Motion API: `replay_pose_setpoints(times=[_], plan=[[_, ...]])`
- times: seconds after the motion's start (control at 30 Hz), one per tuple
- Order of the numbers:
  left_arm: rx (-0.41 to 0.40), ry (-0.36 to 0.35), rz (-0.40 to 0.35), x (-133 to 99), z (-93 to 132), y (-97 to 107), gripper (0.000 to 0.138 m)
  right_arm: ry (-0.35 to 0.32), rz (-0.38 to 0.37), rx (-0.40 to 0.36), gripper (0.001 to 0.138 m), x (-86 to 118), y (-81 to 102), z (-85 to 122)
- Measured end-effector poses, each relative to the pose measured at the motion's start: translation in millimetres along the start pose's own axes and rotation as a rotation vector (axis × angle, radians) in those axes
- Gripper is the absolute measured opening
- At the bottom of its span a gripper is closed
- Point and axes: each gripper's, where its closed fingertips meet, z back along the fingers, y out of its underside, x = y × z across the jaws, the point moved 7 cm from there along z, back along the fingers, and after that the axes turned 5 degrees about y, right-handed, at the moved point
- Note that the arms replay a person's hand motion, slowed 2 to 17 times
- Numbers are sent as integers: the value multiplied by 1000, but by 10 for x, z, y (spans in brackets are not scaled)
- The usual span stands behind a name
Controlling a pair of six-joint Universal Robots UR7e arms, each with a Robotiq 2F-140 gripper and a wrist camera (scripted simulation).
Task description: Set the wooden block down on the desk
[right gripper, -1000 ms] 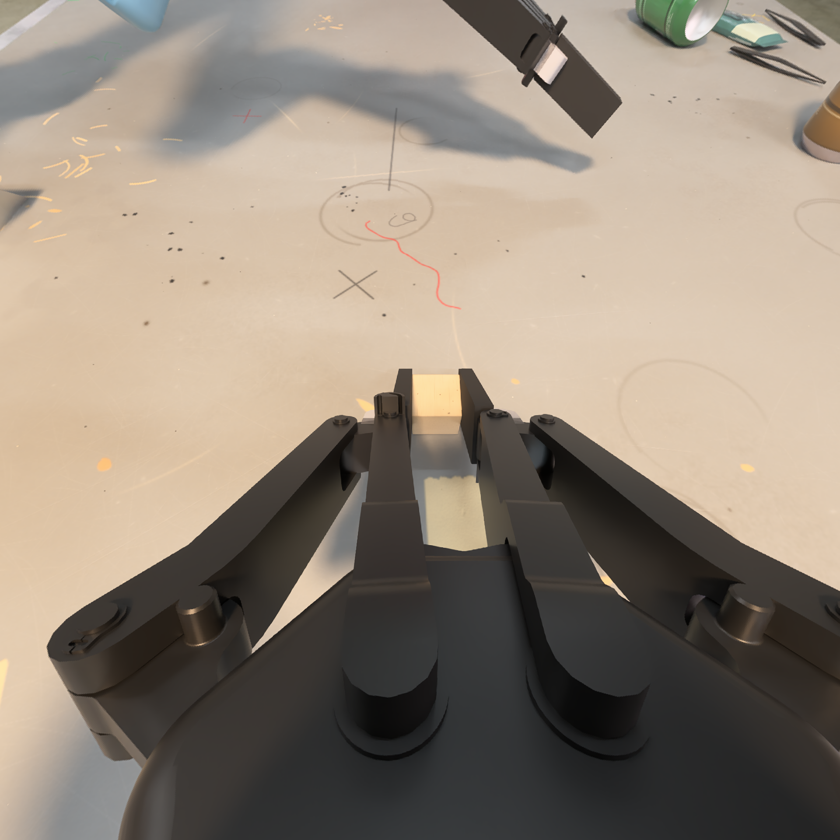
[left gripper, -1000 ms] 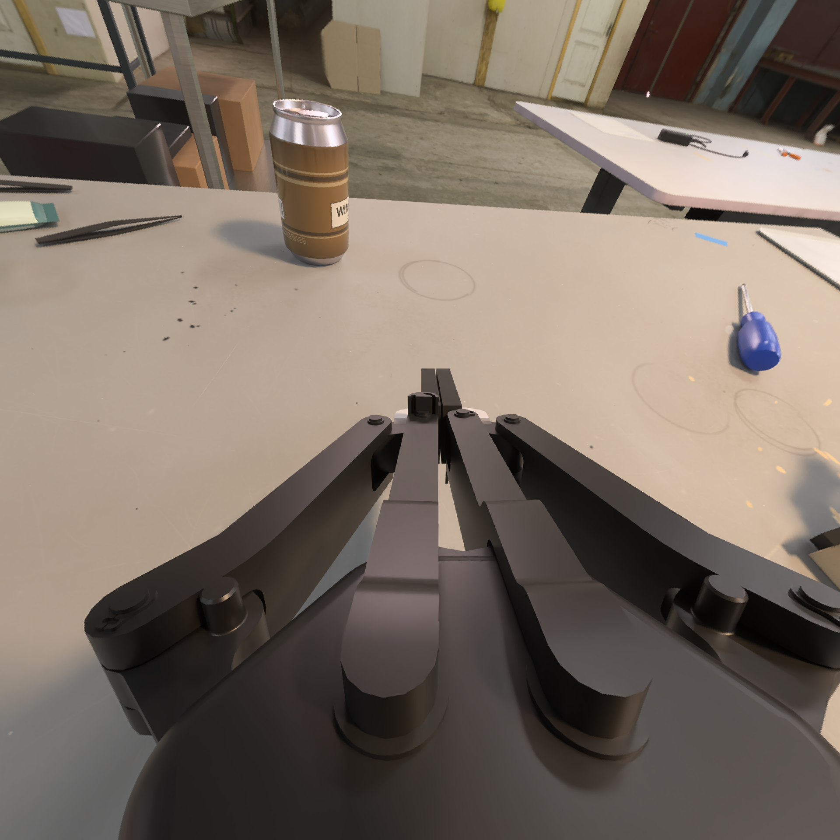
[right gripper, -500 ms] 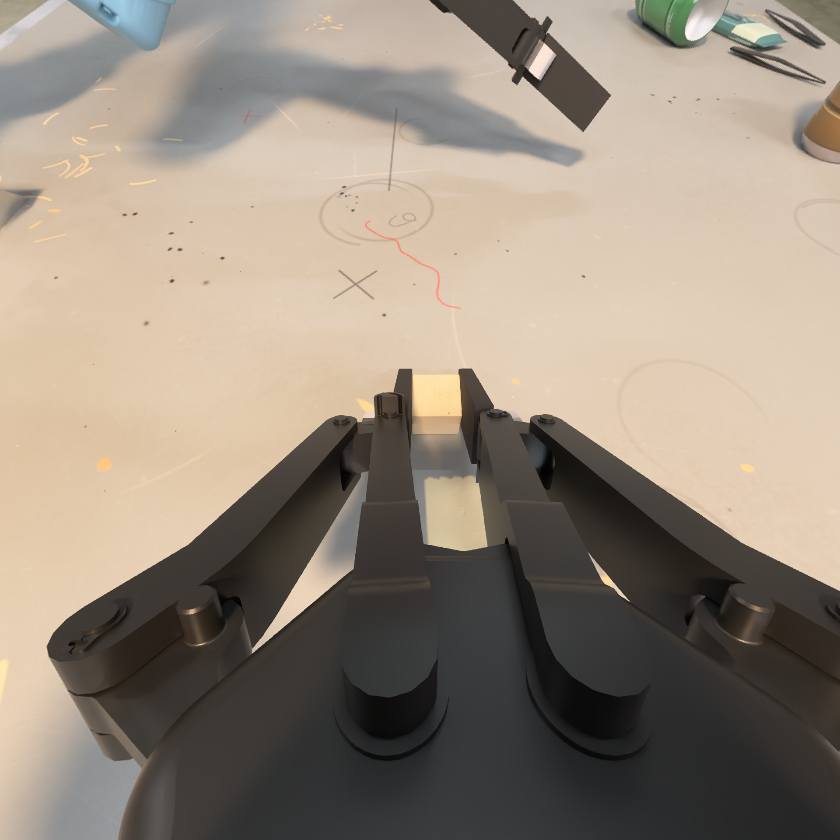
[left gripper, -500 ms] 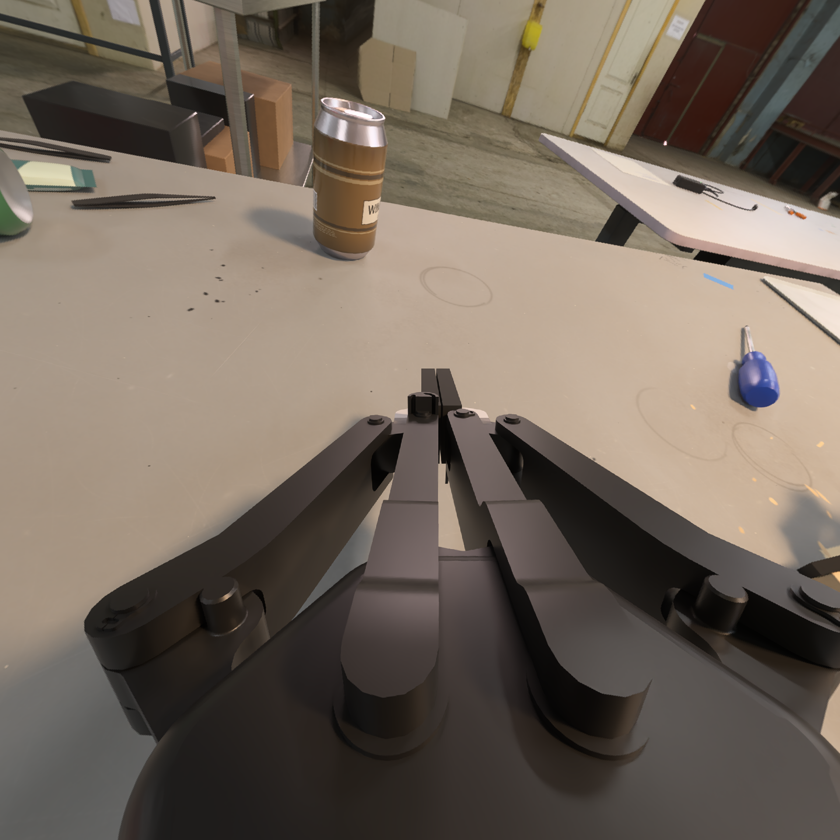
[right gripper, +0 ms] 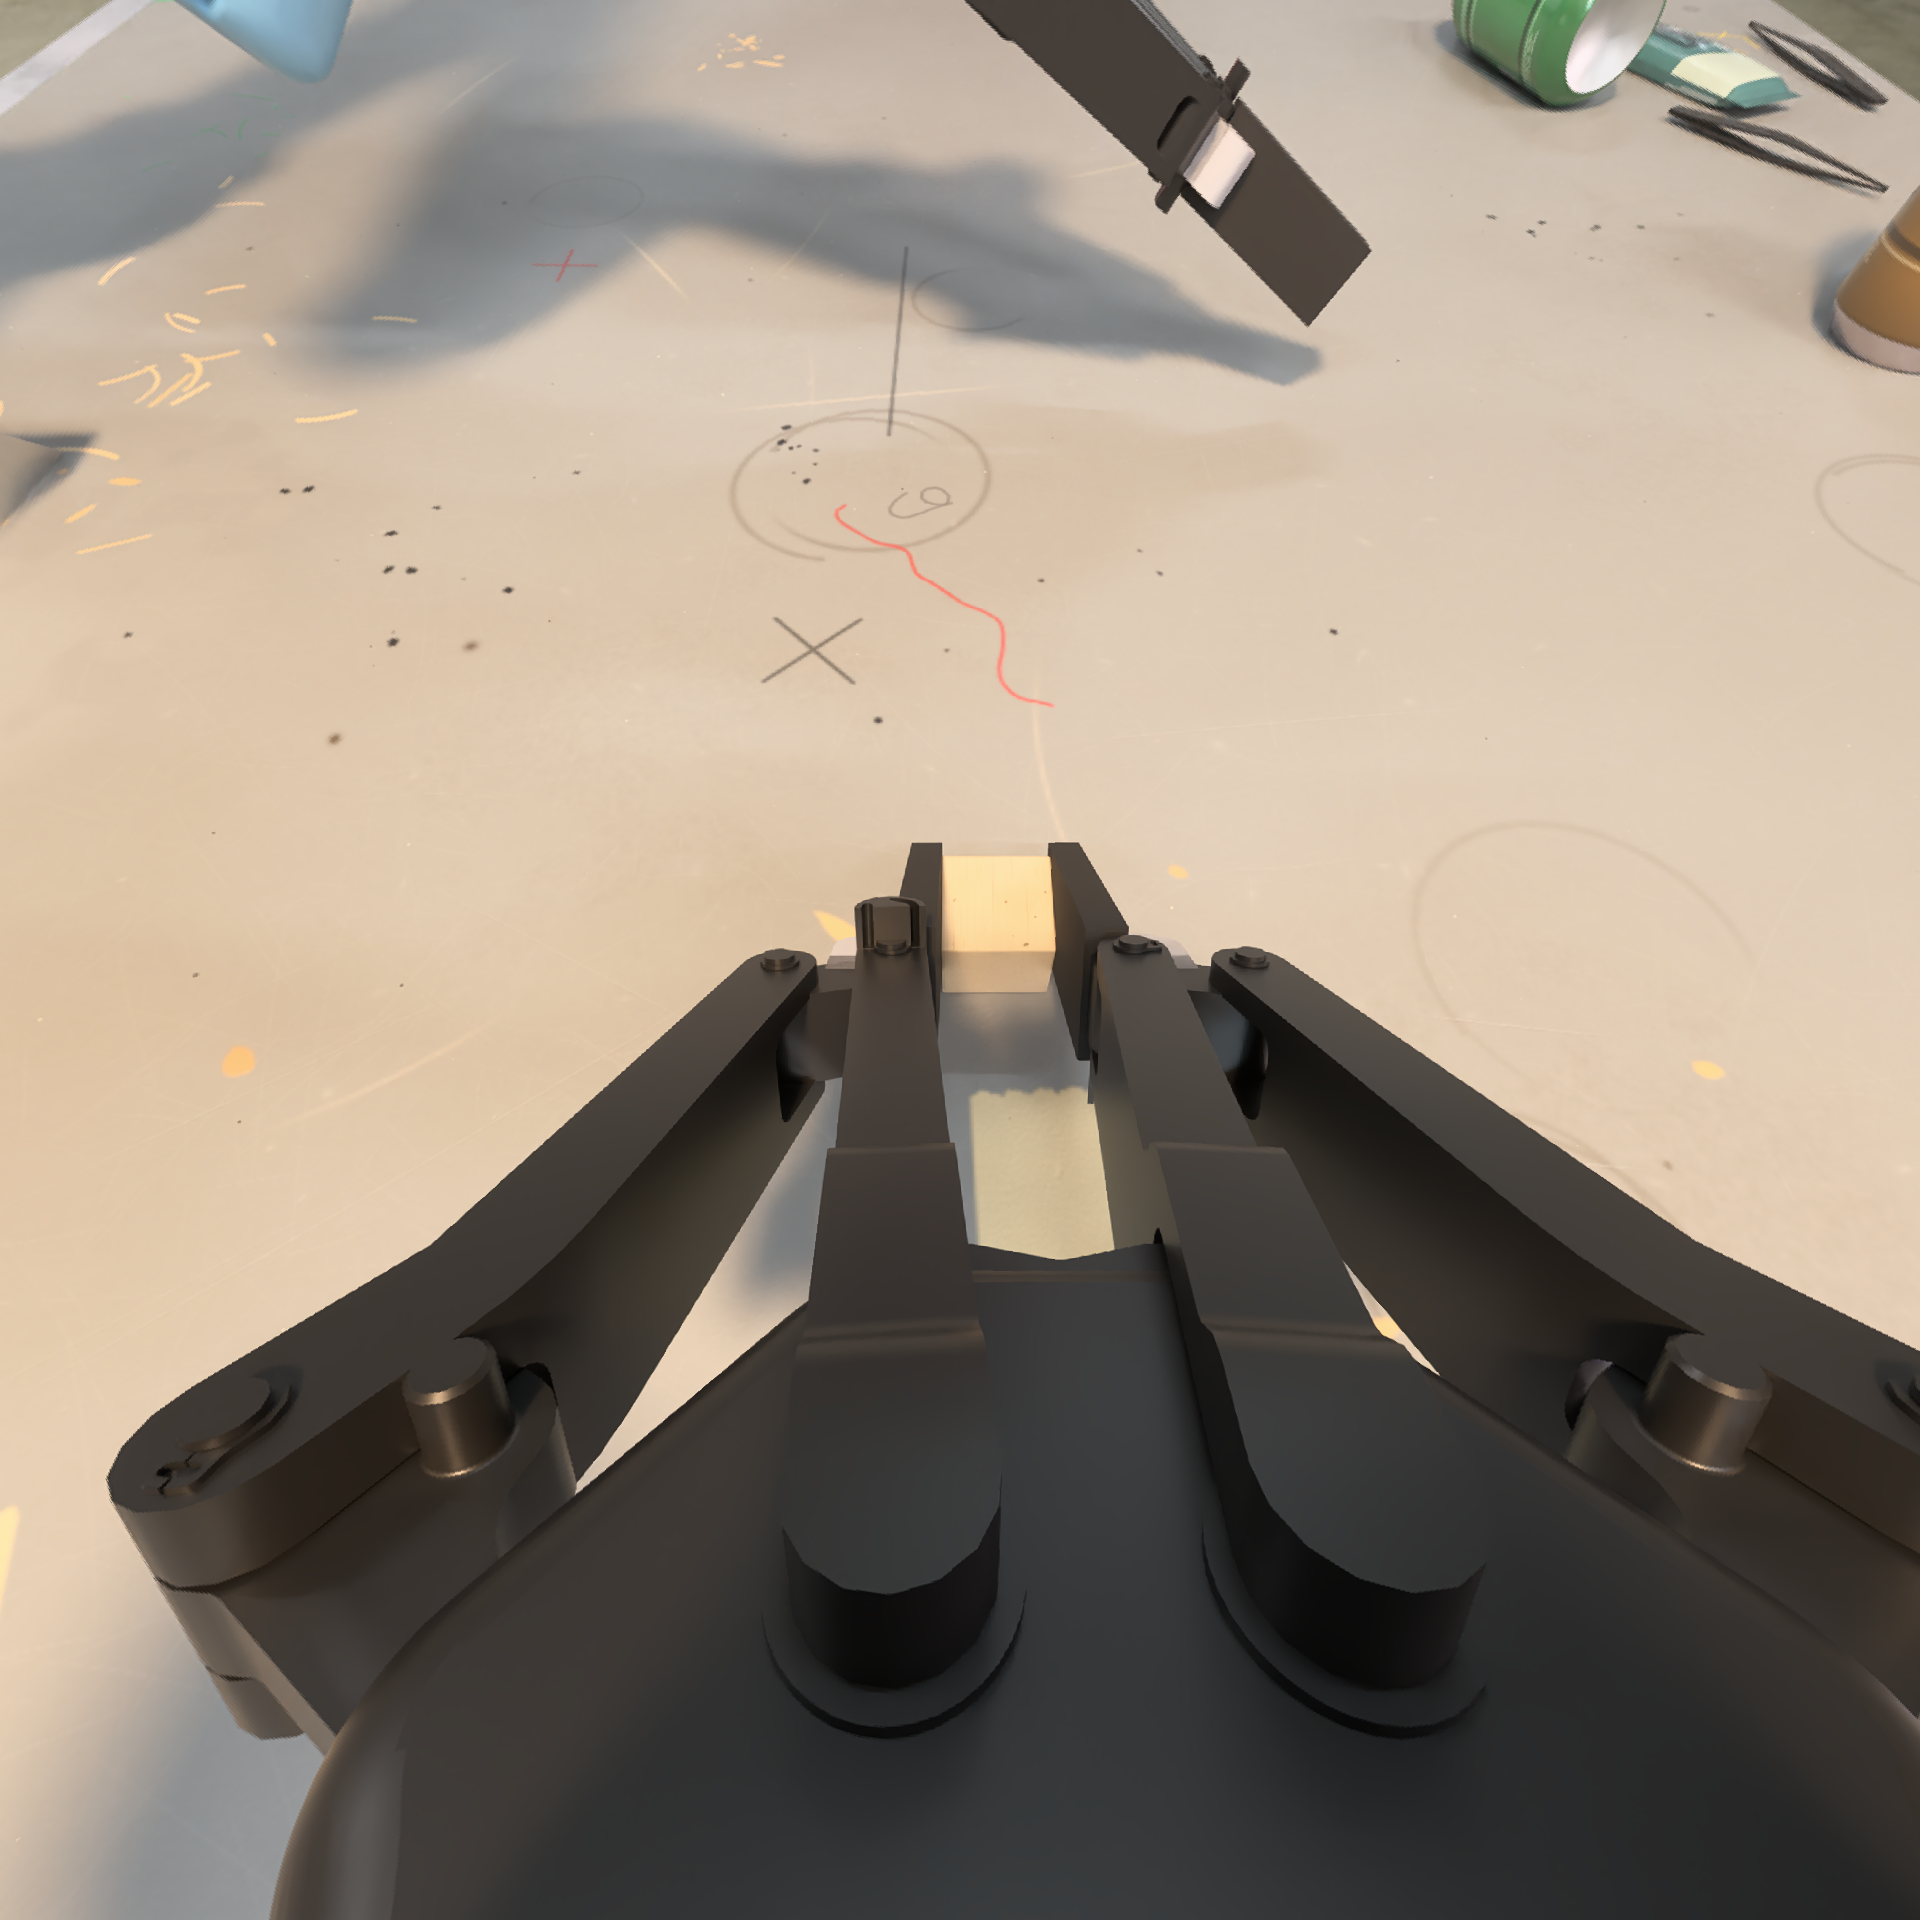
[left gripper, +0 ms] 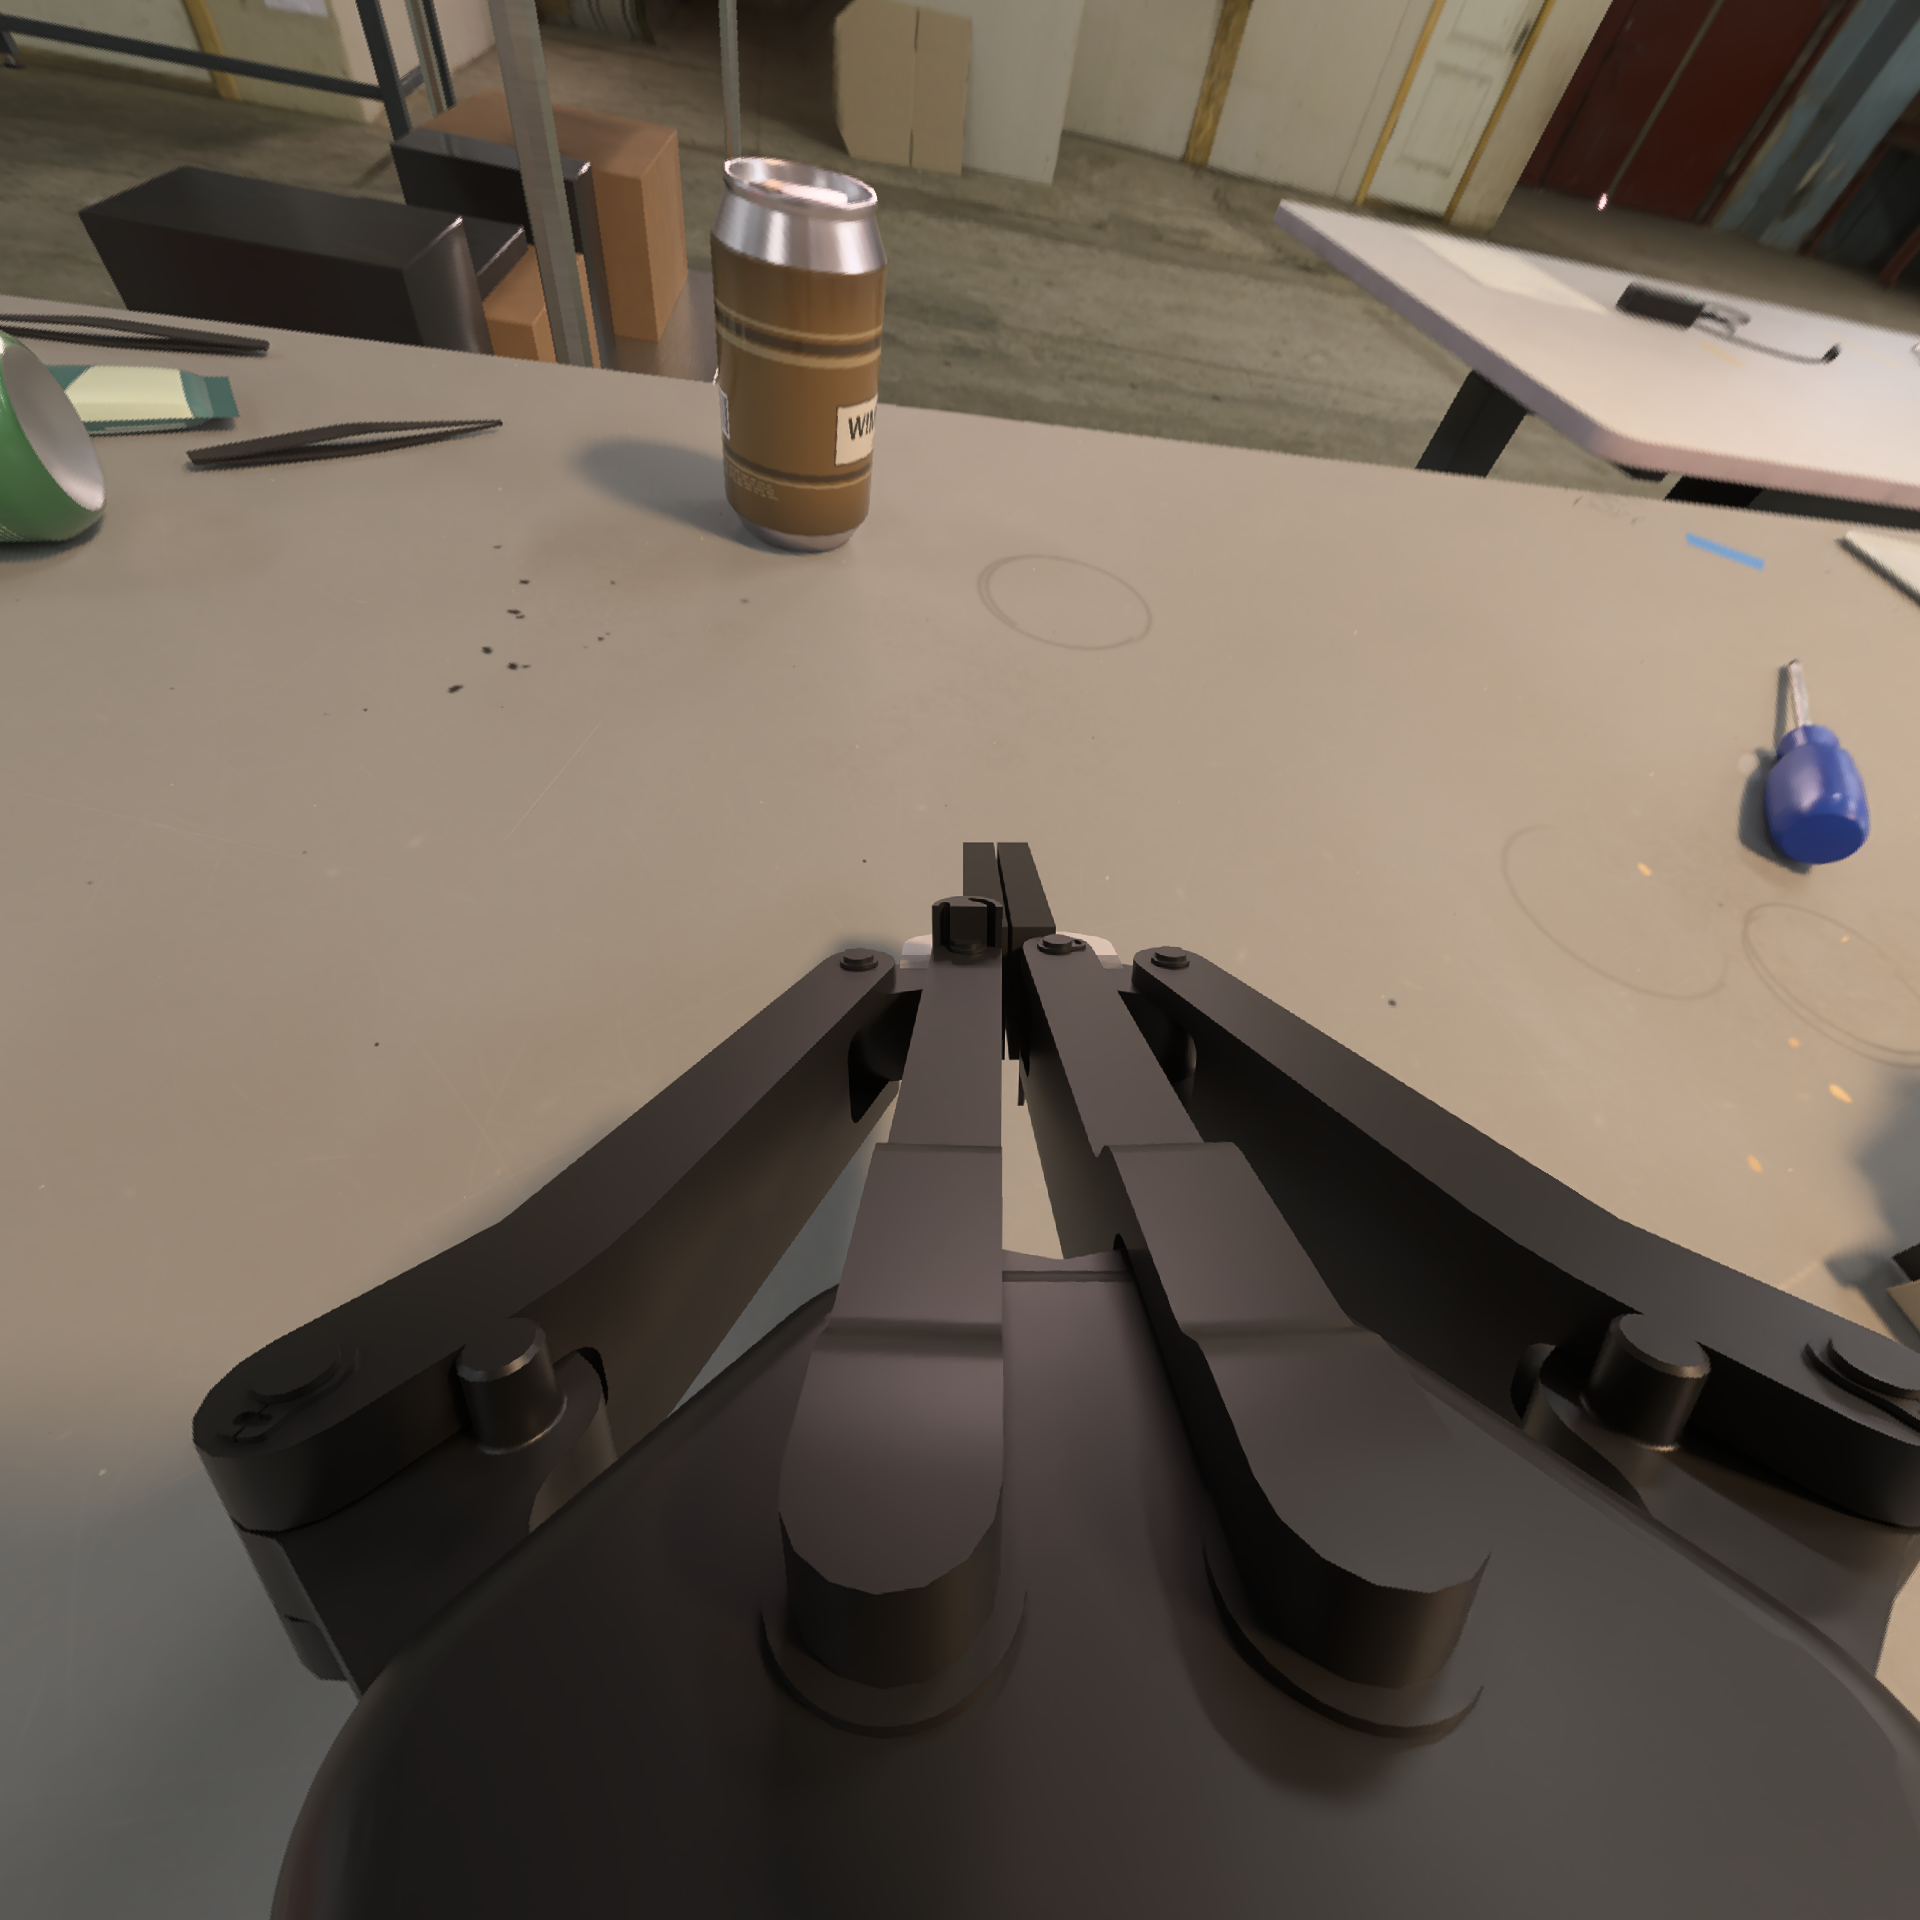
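Right claw (right gripper: 995, 904) gripped the pale square wooden block (right gripper: 995, 906) above the scuffed grey worktop (right gripper: 520, 831); it was best lowered level before release. Left claw (left gripper: 995, 883) was closed, empty.

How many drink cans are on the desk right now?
2. A brown can stands upright near the desk's far edge. A green can lies on its side off to the left, beside the tweezers. Others could sit outside both views.

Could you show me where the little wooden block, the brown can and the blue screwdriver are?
wooden block (right gripper: 995, 902): right wrist view, on its lit top face between the fingers.
brown can (left gripper: 798, 395): left wrist view, on the middle of its side.
blue screwdriver (left gripper: 1816, 805): left wrist view, on its handle.
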Motion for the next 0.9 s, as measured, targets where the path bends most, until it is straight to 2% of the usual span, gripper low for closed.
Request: replay_pose_setpoints(times=[0.37,0.67,0.9], plan=[[148,-68,-56,-24,-66,107,1,0,0,0,27,0,0,0],[188,-119,-115,-39,-95,128,1,0,0,0,27,-1,-1,1],[198,-133,-131,-44,-105,132,1,0,0,0,27,-1,-1,1]])
